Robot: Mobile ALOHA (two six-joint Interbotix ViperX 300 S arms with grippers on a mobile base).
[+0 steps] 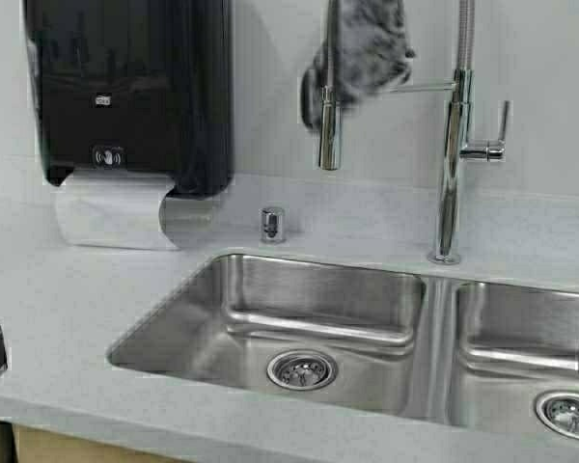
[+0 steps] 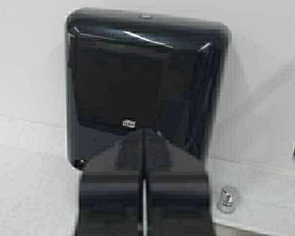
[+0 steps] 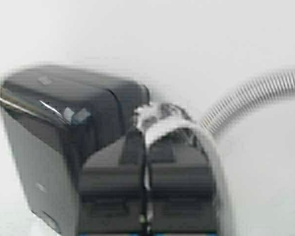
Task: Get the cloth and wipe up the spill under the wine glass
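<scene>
The left hand is sitting low at the near edge of the pale grey speckled desk (image 1: 68, 309), its black fingers pressed together on nothing, facing the glossy black wall-mounted paper towel dispenser (image 1: 130, 92). High above the steel double-basin sink (image 1: 299, 318), the right hand (image 3: 146, 147) is pinched shut on the cloth, pointing toward the dispenser and the coiled hose of the tall chrome spring-neck tap (image 1: 451, 164). In the high view only dark corners of the two arms are showing at the frame's lower left and lower right edges.

Hanging well above the basins, the dark grey-black cloth with a pale print (image 1: 362, 58) is draping over the tap's upper arm, against the white wall. It is held between the fingers of the right hand. A small chrome button fitting (image 1: 273, 224) is standing on the desk behind the left basin.

No wine glass and no spill are appearing in any view. By this evidence the job is only beginning: bringing the cloth down, finding the glass and wiping beneath it are all remaining.
</scene>
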